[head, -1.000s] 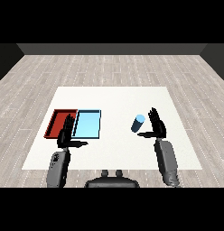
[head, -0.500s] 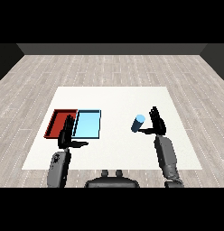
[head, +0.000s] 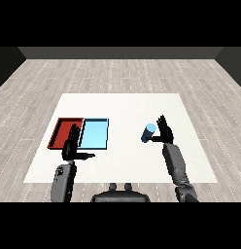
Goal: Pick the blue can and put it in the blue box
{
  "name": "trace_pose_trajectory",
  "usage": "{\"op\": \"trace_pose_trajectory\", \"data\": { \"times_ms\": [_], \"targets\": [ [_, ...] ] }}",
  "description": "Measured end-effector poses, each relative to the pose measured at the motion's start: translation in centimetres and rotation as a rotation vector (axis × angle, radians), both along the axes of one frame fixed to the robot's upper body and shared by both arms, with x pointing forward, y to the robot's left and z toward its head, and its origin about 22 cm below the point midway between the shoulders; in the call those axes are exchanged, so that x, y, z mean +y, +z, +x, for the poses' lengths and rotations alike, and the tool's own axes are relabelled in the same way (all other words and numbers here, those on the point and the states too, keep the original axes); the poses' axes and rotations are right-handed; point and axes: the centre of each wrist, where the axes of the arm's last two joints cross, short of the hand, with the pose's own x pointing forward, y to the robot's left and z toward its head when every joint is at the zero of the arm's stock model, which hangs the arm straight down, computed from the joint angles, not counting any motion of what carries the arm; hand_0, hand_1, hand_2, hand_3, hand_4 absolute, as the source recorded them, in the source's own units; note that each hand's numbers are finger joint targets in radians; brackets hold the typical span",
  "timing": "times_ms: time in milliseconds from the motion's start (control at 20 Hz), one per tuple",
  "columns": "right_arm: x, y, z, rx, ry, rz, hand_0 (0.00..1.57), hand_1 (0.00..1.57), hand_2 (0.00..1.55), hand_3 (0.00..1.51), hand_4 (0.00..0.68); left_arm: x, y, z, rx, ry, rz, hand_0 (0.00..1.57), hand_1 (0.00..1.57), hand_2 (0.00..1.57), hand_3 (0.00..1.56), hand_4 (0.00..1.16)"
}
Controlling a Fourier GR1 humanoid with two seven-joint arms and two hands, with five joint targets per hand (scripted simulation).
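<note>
Can (head: 148,133) sits just left of my right hand (head: 164,132), fingers straight, released; bare table (head: 127,116) lies between it and the blue tray (head: 94,134); left hand (head: 72,146) released too.

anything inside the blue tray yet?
No. The light blue tray shows only its bare floor; the blue can is still out on the table beside the right hand. The left hand covers the neighbouring red tray's near corner.

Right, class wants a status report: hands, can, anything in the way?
Right hand open beside blue can, no grasp yet. Left hand open near red tray. Path to blue tray unobstructed.
</note>
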Motion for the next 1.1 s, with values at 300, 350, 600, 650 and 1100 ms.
{"op": "trace_pose_trajectory", "data": {
  "times_ms": [300,350,600,650,1100],
  "targets": [
    [0.5,-0.3,1.2,0.032,0.007,0.024,0.00,0.00,0.00,0.00,0.000,0.3,0.8,-0.6,-0.006,0.005,-0.008,0.00,0.00,0.00,0.00,0.00],
    [0.7,-0.9,1.2,0.038,0.010,0.034,0.00,0.00,0.00,0.00,0.000,0.3,0.8,-0.8,-0.006,0.004,-0.008,0.00,0.00,0.00,0.00,0.00],
    [1.8,-2.2,1.5,0.068,0.009,0.071,0.00,0.00,0.00,0.00,0.000,0.7,0.8,-0.2,-0.006,0.004,-0.004,0.00,0.00,0.00,0.00,0.00],
    [2.3,-2.3,1.8,0.074,0.009,0.074,0.00,0.00,0.00,0.00,0.000,1.0,0.9,-0.1,-0.010,0.003,-0.001,0.00,0.00,0.00,0.00,0.00],
    [3.4,-2.7,2.4,0.087,-0.003,0.067,0.40,0.40,0.88,0.91,0.000,0.3,1.5,-0.2,-0.008,0.017,-0.004,0.00,0.00,0.00,0.00,0.00]
  ]
}}
